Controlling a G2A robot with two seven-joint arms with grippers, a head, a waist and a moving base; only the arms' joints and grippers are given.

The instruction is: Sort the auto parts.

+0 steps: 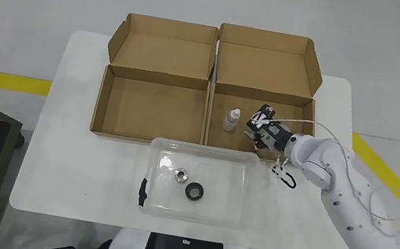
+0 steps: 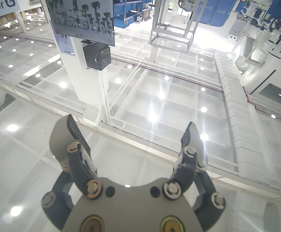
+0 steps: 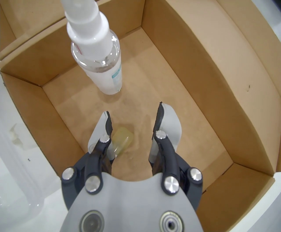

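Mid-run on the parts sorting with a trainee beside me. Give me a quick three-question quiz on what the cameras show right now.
1. True or false: the bottle stands upright on the floor of the right box.
2. Pick one. The right hand is: A) shut on the bottle; B) open, above the right box, near the bottle; C) pointing up at the ceiling.
3. Fill in the blank: the black ring lies in the clear ____.

Key: 1 true. 2 B. 3 tray.
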